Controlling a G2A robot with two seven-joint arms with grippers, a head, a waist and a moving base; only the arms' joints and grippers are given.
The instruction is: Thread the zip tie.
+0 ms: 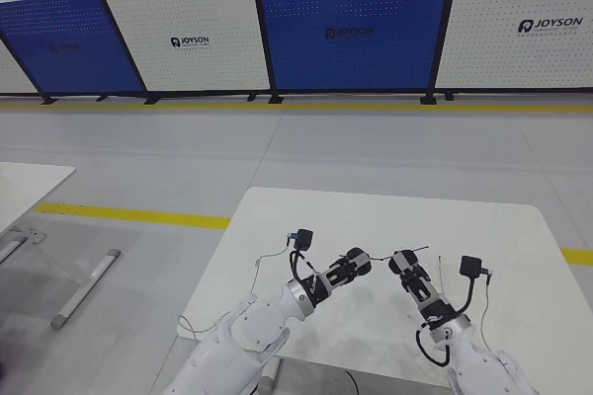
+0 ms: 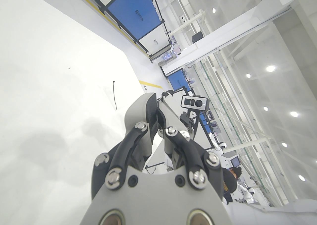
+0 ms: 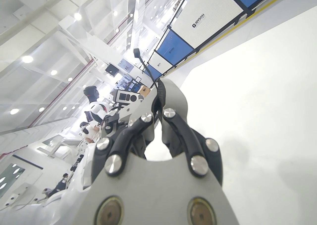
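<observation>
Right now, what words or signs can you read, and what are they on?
White panel: a logo plus one dark word, a brand name, left unquoted.
Middle blue panel: the same mark, fainter.
Right-hand white panel: the same mark; the tiny line beneath is too small to read.
Far-left blue panel: a faint mark, too dim to read.
</observation>
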